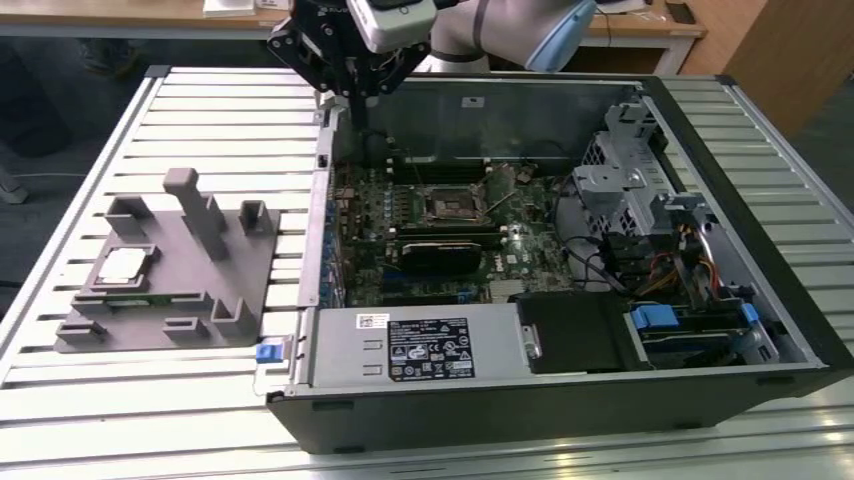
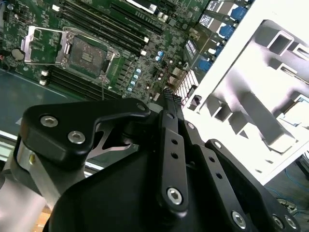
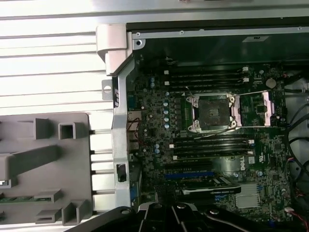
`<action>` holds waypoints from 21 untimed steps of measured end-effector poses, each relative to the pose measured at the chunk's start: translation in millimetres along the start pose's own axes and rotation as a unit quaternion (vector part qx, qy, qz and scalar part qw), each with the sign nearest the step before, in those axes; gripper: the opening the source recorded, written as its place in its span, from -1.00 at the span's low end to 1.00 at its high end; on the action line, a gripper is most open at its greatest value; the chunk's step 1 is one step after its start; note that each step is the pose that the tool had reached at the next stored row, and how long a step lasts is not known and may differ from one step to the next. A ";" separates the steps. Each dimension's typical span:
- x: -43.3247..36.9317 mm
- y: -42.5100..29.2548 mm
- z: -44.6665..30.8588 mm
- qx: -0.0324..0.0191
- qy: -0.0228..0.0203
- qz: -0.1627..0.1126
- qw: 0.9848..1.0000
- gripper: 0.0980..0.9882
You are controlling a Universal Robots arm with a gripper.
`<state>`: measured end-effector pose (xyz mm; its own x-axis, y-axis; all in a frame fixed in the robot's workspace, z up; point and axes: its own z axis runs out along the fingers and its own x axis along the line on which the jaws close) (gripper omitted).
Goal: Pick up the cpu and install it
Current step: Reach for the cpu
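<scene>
You see the claw [image 1: 354, 97] hanging above the back corner of the open case [image 1: 561, 405], on the exterior view's left side of that case. Its tips are drawn together, with nothing between them. In both wrist views the claw [image 2: 169, 95] [image 3: 166, 207] sits above the edge of the board [image 3: 159, 145], near the case wall. The cpu [image 1: 123, 265], a pale square chip, lies flat in a recess of the grey fixture [image 1: 200, 290]. It is well apart from the claw and outside the case. The fixture stands on the slatted desk [image 1: 200, 100], just beside the case on the exterior view's left. It also appears in both wrist views [image 2: 251, 96] [image 3: 48, 145]. Inside the case, the dark square socket [image 1: 451, 205] sits near the middle of the board. In both wrist views you can see the socket [image 2: 87, 50] [image 3: 212, 112] bare, with its metal frame swung open to one side.
</scene>
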<state>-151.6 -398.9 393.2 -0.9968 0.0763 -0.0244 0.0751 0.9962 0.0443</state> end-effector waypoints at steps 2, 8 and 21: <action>3.1 -0.2 0.0 0.000 0.000 0.000 1.000 -0.98; 10.3 -0.8 -0.2 0.000 0.000 0.000 1.000 -0.98; 23.4 -1.8 -0.3 0.000 0.000 0.000 1.000 -0.98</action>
<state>-175.0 -398.9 392.8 -0.9968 0.0762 -0.0245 0.0751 0.9962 0.0444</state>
